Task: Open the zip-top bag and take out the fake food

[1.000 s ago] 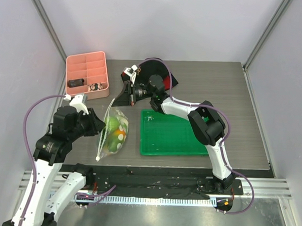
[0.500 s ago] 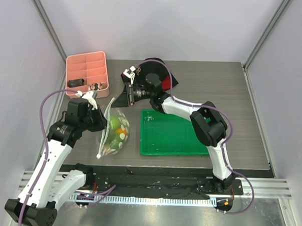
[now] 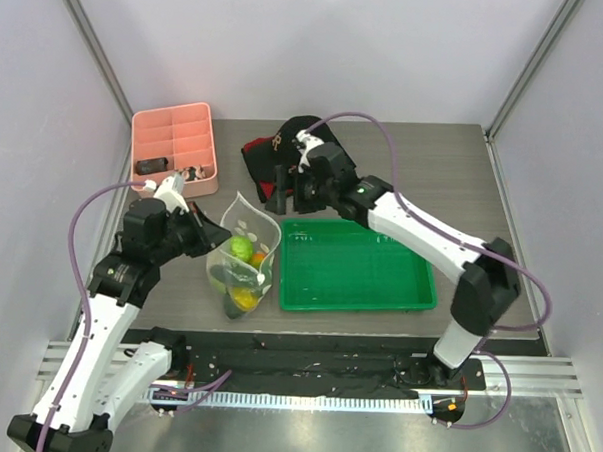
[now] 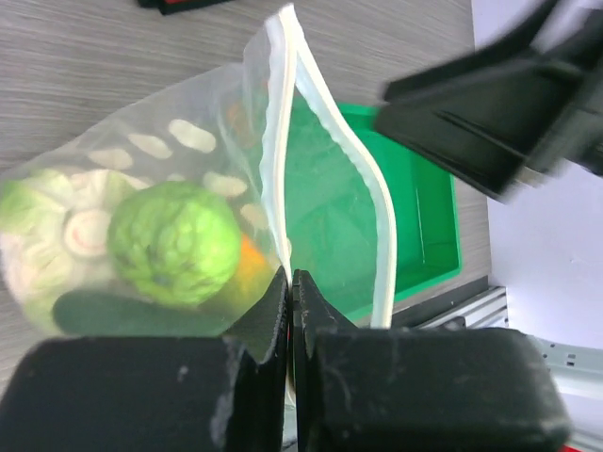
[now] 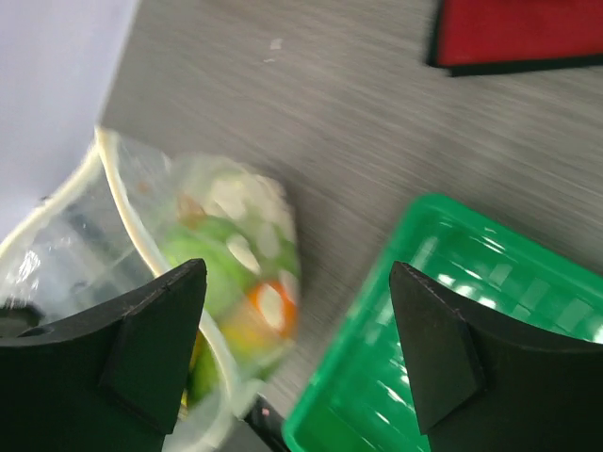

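The clear zip-top bag point(image 3: 246, 256) lies just left of the green tray point(image 3: 355, 266), its mouth gaping open toward the back. Inside it the fake food shows: a round green cabbage point(image 4: 174, 243), a dark cucumber point(image 4: 104, 311), and orange and whitish pieces. My left gripper point(image 3: 213, 232) is shut on the bag's near white zip rim point(image 4: 278, 169), seen pinched between its jaws in the left wrist view point(image 4: 290, 278). My right gripper point(image 3: 283, 190) hangs open beside the bag, off its back right, with nothing between its fingers point(image 5: 298, 273).
A pink compartment box point(image 3: 175, 150) stands at the back left. A black and red object point(image 3: 285, 145) lies behind the right gripper. The green tray's rim point(image 5: 415, 217) lies right of the bag. Grey walls close in both sides.
My left gripper shut on the bag's rim. My right gripper let go of the bag, opened and drew back right. The bag's mouth now stands open and the bag has shifted right.
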`<state>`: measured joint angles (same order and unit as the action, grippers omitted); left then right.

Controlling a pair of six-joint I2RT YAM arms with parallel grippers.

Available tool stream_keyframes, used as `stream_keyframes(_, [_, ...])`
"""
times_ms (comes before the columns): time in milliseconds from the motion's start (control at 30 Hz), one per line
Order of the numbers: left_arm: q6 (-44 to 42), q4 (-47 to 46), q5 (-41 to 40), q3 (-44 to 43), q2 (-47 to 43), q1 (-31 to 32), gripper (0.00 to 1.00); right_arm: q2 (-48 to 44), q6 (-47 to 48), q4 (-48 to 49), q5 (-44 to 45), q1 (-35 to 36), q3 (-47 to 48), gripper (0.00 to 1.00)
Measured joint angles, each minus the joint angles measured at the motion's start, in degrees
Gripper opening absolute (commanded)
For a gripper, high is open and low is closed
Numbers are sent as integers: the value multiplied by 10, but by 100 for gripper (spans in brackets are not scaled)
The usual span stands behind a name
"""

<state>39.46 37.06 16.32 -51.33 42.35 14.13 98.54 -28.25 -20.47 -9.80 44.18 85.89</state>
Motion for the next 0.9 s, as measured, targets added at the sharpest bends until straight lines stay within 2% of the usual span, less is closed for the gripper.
stream_keyframes(100, [14, -40, 16, 35, 1, 0, 0, -56, 20, -48, 78, 20, -9, 62])
stream_keyframes(133, [19, -48, 20, 44, 3, 0, 0, -68, 27, -56, 96, 33, -9, 61])
stream_keyframes(200, [24, -63, 28, 59, 4, 0, 0, -80, 38, -71, 113, 63, -1, 53])
stream_keyframes(400, [39, -96, 39, 66, -10, 0, 0, -70, 86, -74, 90, 137, 11, 47])
stream_keyframes(467, [42, -101, 39, 66, -23, 0, 0, -60, 94, -69, 69, 138, 7, 47])
stream_keyframes(700, [53, -105, 43, 66, -43, 0, 0, -28, 118, -42, -50, 129, -41, 70])
stream_keyframes(900, [67, -121, 46, 81, -50, 0, 0, -21, 131, -18, -131, 131, -56, 80])
